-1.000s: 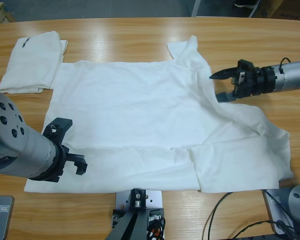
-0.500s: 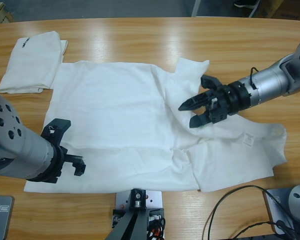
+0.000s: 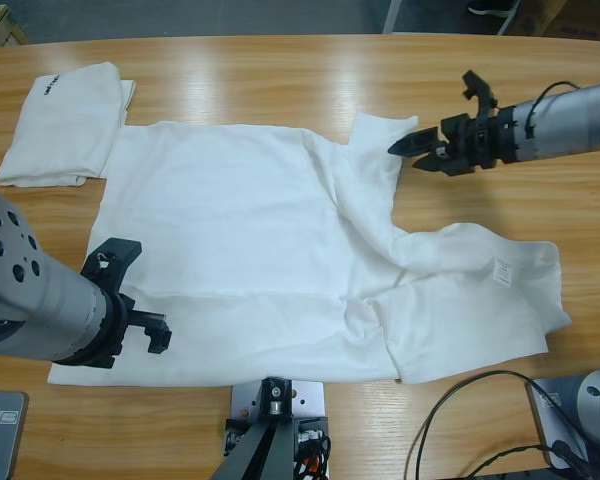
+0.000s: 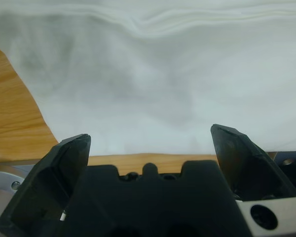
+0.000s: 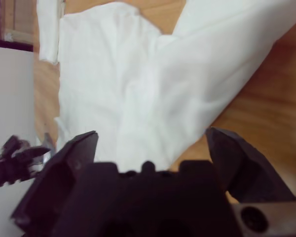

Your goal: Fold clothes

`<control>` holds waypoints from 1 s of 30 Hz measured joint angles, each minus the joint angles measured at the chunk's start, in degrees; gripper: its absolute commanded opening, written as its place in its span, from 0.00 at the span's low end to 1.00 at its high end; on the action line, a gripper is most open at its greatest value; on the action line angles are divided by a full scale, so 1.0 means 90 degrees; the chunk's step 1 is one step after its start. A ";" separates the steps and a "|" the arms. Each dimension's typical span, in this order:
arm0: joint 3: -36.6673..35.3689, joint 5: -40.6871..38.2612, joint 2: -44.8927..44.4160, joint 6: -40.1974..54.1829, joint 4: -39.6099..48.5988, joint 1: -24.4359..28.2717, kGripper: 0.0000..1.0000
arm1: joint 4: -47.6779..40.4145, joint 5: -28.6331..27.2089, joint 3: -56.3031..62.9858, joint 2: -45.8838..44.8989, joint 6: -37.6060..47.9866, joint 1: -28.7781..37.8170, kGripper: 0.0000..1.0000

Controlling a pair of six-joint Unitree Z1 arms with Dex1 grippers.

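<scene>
A large white T-shirt [image 3: 240,220] lies spread across the table, its right part bunched and turned over so that a small label [image 3: 499,270] faces up. A second white T-shirt [image 3: 65,125] lies folded at the far left, with black lettering [image 3: 48,86]. My right gripper [image 3: 405,158] is open just right of the big shirt's upper sleeve [image 3: 383,135], holding nothing; its wrist view shows white cloth [image 5: 153,84] ahead of the gripper [image 5: 150,140]. My left gripper [image 3: 145,292] is open at the shirt's lower left, cloth [image 4: 153,84] in front of the gripper [image 4: 148,140].
Bare wooden table [image 3: 280,80] runs along the far side and to the right of the shirt [image 3: 580,200]. A black cable [image 3: 450,400] loops at the near right edge. The left arm's gripper [image 5: 12,158] shows small in the right wrist view.
The right gripper swept left over the shirt, then drew back up and right to the sleeve. The shirt's right side shifted inward and its label now faces up. The left arm barely moved.
</scene>
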 measured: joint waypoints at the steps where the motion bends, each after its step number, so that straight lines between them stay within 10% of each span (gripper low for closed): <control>1: 0.0000 0.0000 -0.0001 0.0000 0.0000 -0.0004 0.94 | -0.0144 -0.0096 0.0001 0.0167 -0.0005 -0.0008 0.85; 4: 0.0000 0.0000 -0.0029 0.0007 0.0001 -0.0018 0.94 | -0.0541 -0.0274 0.0000 0.0619 -0.0024 -0.0111 0.85; 10: -0.0033 0.0000 -0.0033 0.0043 0.0022 -0.0018 0.94 | -0.0855 -0.0130 -0.0236 0.0979 -0.0028 -0.0162 0.45; 13: -0.0056 0.0000 -0.0033 0.0046 0.0026 -0.0018 0.94 | -0.0937 0.0201 -0.0306 0.1209 -0.0050 -0.0178 0.00; 20: -0.0057 0.0000 -0.0033 0.0051 0.0026 -0.0018 0.94 | -0.0982 0.0806 -0.0465 0.1606 -0.0396 -0.0194 0.00; 30: -0.0056 0.0000 -0.0033 0.0052 0.0026 -0.0018 0.95 | -0.0557 -0.0151 -0.0612 0.0949 -0.0789 -0.0194 0.00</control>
